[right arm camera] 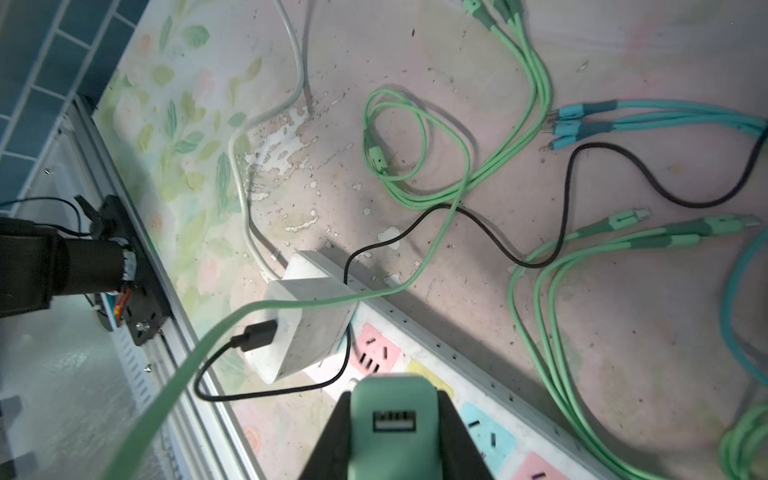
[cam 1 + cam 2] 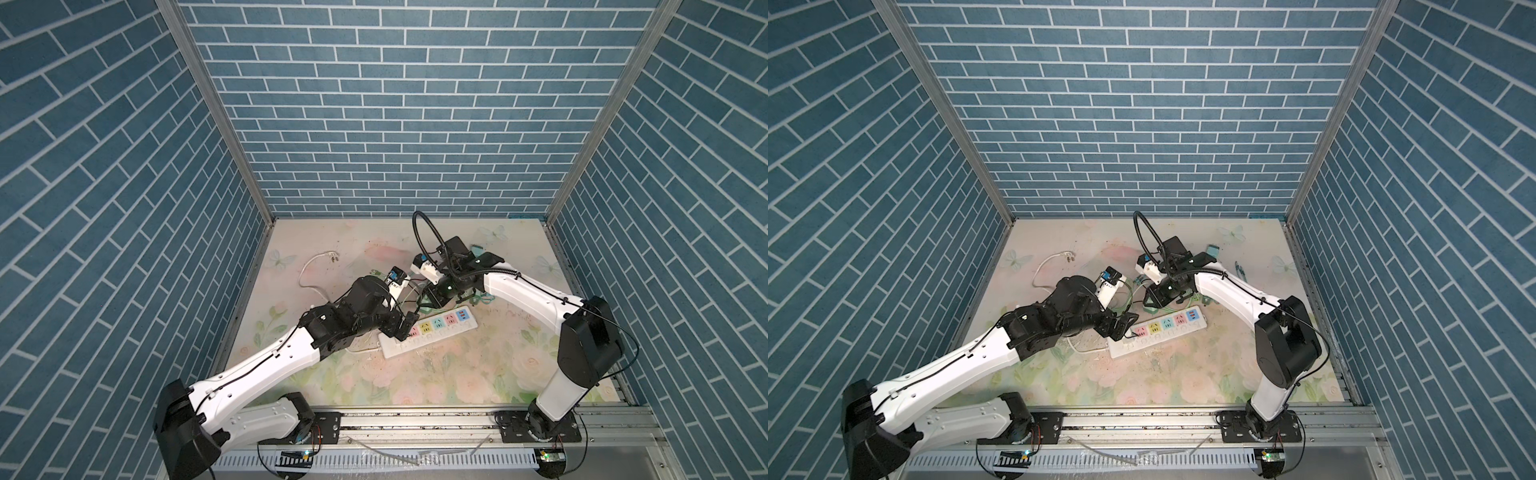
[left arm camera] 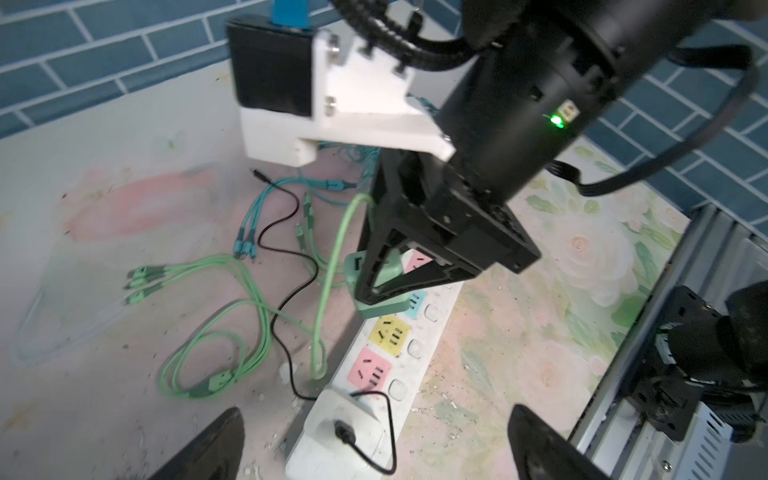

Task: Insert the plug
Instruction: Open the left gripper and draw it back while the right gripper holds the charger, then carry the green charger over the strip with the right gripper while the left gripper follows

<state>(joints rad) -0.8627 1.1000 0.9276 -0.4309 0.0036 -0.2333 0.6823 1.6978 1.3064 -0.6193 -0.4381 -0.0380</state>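
My right gripper [image 1: 395, 415] is shut on a green plug [image 1: 395, 428] whose empty USB port faces the wrist camera. The plug [image 3: 386, 270] hangs tilted over the middle of a white power strip [image 3: 446, 303] with coloured sockets, near the yellow and light-blue ones; its prongs are hidden. In both top views the strip [image 2: 415, 347] [image 2: 1142, 347] lies slantwise mid-table, with the right gripper [image 2: 432, 301] above its far side. My left gripper [image 3: 376, 415] is open, its fingers well above a white charger [image 3: 332, 415] seated at the strip's near end with a black cable in it.
Light-green cables [image 1: 415, 166], teal multi-head cables [image 1: 623, 120] and a black cable [image 1: 582, 199] lie tangled beyond the strip. One green cable [image 3: 332, 257] hangs beside the right gripper. The strip's white cord [image 2: 309, 282] curls at the left. An aluminium rail [image 2: 415, 419] edges the front.
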